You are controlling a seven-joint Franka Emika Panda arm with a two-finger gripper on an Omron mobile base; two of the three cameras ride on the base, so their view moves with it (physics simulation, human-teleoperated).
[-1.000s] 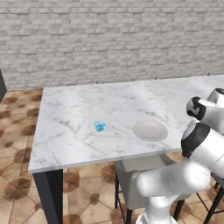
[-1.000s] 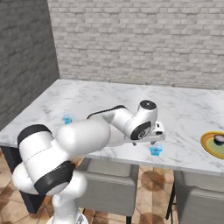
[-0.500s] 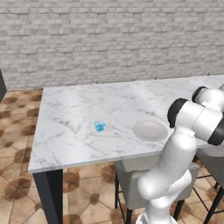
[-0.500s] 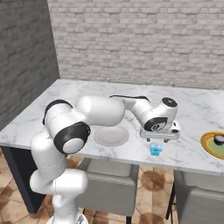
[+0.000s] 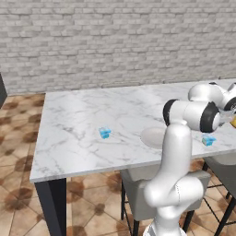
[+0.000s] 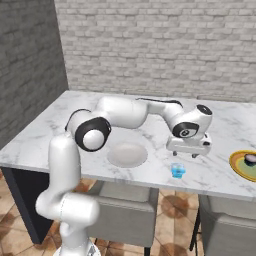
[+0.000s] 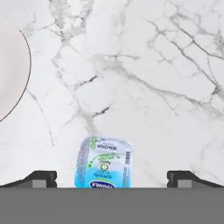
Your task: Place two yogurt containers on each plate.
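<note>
Progress: barely begun. Off-white plate [image 6: 127,154] bare on the marble counter [image 5: 83,115]; rimmed plate [image 6: 244,167] at the far right carrying one dark cup [image 6: 250,159], apparently. Gripper [image 6: 189,152] spread wide, pinching nothing, poised over a light blue yogurt cup [image 7: 103,163] near the front edge. Second blue cup [image 5: 105,133] well apart on the other side of the off-white plate. Three placements left, by this judgement.

A white marble table [image 5: 83,133] on dark legs stands before a pale grey brick wall [image 5: 115,41], a darker brick wall [image 6: 27,65] at one side, grey chairs [image 6: 125,220] tucked beneath, over a brown patterned tile floor [image 5: 18,203]
</note>
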